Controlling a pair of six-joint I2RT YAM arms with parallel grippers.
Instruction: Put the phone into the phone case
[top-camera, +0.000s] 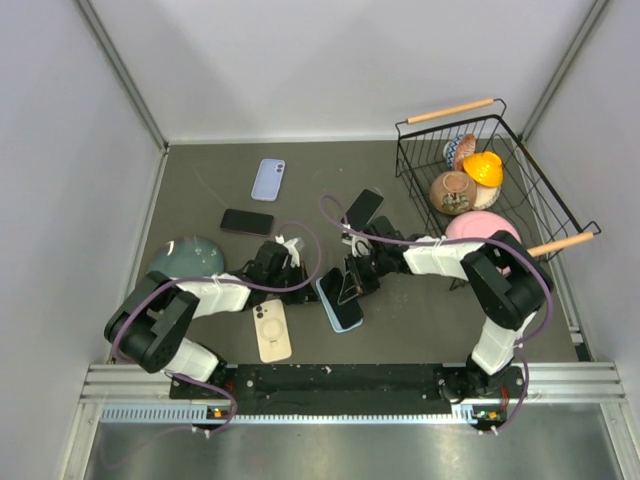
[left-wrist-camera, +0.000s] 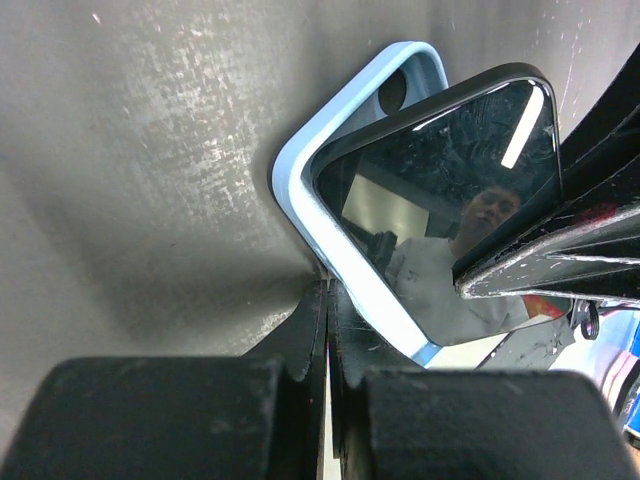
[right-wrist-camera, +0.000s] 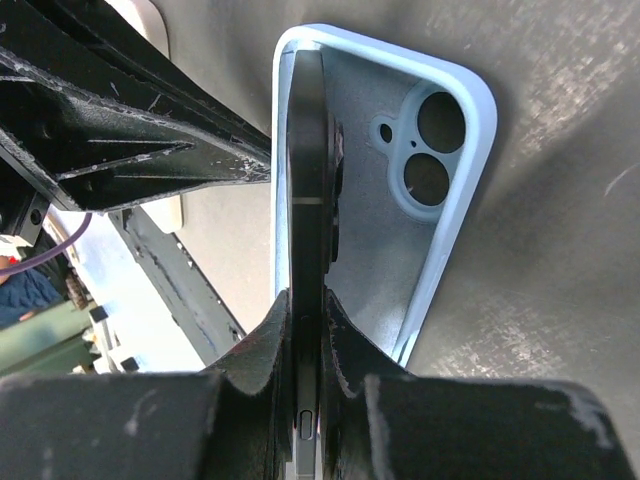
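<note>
The left arm (top-camera: 200, 295) lies low across the table (top-camera: 200, 170), folded at the elbow and reaching toward the middle. The right arm (top-camera: 470, 262) bends back from its base and stretches leftward to meet it. Both wrists end close together over the phone case (top-camera: 343, 312).

The left gripper (top-camera: 297, 283) has its fingers pressed fully together, with nothing between them. The right gripper (top-camera: 358, 278) is clamped on the phone (top-camera: 347, 288), one finger on each flat face.

From above, the phone is only a dark shape at the right fingertips. The right wrist view shows the phone (right-wrist-camera: 310, 180) edge-on, running straight out from the right gripper (right-wrist-camera: 308, 300). Its far long edge sits inside the case's (right-wrist-camera: 440, 210) left wall, and the rest is raised clear of the case floor just beside the fingers.

The left wrist view alone shows the screen (left-wrist-camera: 440, 200) tilted up. There the tips of the left gripper (left-wrist-camera: 326, 300) sit right at the case's outer rim (left-wrist-camera: 300, 190); whether they touch it is unclear.
</note>
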